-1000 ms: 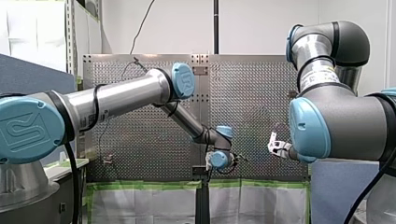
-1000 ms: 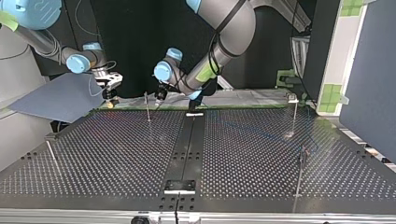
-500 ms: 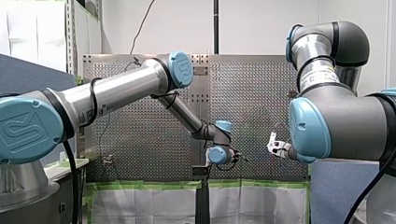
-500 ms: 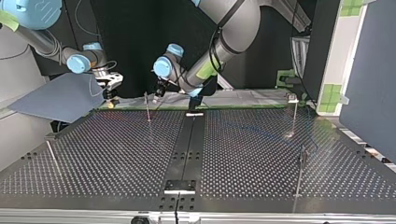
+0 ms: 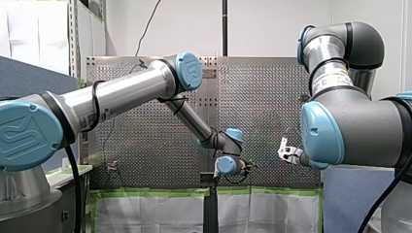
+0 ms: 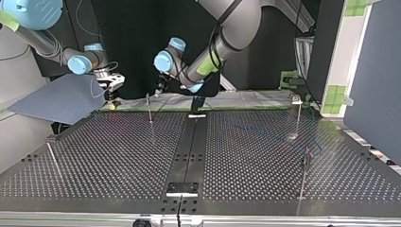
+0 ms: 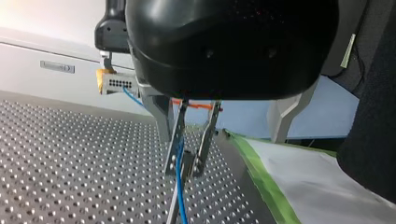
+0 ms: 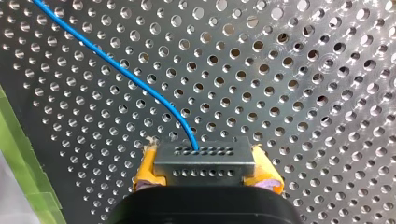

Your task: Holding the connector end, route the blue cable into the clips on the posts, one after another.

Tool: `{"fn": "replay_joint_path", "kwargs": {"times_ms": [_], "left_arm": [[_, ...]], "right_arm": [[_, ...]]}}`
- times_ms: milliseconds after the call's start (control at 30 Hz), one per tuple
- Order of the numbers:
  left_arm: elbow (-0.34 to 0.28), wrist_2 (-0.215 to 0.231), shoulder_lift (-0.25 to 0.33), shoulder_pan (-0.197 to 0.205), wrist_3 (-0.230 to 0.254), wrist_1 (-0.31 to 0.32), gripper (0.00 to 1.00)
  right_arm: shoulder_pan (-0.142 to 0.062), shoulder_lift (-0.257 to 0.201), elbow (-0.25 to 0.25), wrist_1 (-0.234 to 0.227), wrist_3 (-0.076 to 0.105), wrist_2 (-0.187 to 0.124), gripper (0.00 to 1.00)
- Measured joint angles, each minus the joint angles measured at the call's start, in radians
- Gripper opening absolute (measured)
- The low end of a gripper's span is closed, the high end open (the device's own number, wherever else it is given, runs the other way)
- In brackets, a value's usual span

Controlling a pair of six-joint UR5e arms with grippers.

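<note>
The grey connector (image 8: 204, 161) sits clamped between the yellow pads of my right gripper (image 8: 205, 179), and the blue cable (image 8: 126, 77) leaves it over the perforated table. In the left wrist view my left gripper (image 7: 223, 128) stands open, its metal fingers (image 7: 161, 116) wide apart around a post's clip (image 7: 191, 140). The blue cable (image 7: 179, 182) runs through that clip. My right gripper (image 7: 116, 81) shows behind it with the connector. In the top view my left gripper (image 6: 159, 91) hangs by the far post (image 6: 149, 106), with my right gripper (image 6: 111, 101) to its left.
More thin posts stand at the top view's right (image 6: 299, 113), near right (image 6: 305, 172) and near left (image 6: 52, 158). A black rail (image 6: 189, 151) runs down the table's middle. Green tape (image 7: 261, 179) edges the table beside the clip.
My left arm has raised its elbow and its wrist has shifted a little toward the top view's left, closer to the far post. My right arm has stayed still.
</note>
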Motion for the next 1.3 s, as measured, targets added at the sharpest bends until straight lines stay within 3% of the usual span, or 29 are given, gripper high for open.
{"fn": "replay_joint_path", "kwargs": {"times_ms": [367,1300], "left_arm": [[-0.001,0.002,-0.001,-0.023,-0.008,0.023,1.0],[-0.001,-0.01,-0.001,-0.028,-0.049,0.021,1.0]], "right_arm": [[0.001,0.0,0.0,0.001,0.0,0.0,0.0],[0.002,0.0,0.0,0.004,0.002,-0.007,0.0]]}}
